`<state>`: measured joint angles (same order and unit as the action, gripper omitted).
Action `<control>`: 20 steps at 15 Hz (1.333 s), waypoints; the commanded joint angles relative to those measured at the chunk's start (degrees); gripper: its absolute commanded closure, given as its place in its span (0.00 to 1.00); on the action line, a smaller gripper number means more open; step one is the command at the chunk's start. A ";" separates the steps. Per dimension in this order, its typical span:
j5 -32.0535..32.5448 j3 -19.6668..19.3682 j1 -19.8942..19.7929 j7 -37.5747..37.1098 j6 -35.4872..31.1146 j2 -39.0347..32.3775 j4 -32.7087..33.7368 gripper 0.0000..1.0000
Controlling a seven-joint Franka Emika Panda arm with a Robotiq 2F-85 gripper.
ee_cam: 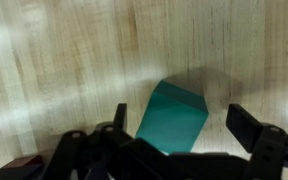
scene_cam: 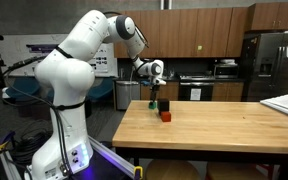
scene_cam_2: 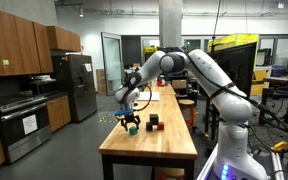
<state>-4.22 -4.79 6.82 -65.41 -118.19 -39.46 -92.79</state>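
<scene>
**Fig. White robot arm (scene_cam: 79, 55) poised over a teal-green cube (ee_cam: 172, 120) on a pale wooden counter (scene_cam: 224, 125).**
The jaws hang spread, one on each side of the teal-green cube; the wrist view shows bare wood between each jaw and the cube's faces. The cube rests on the counter near the end closest to the arm's base. A small black cube (scene_cam: 166, 116) sits just beside it.

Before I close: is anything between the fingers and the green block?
Nothing. The wrist view shows only bare table on either side, between the block and the fingers of the open gripper.
</scene>
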 commanded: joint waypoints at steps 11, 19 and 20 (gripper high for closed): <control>-0.88 -0.17 -0.78 -0.49 -7.21 3.70 -6.35 0.72; 0.42 -0.35 -2.01 5.30 -11.51 9.94 -12.39 0.76; 1.03 -0.60 -2.06 6.28 -12.03 10.88 -13.36 0.76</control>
<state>-4.11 -5.06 5.36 -62.33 -127.96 -33.72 -100.74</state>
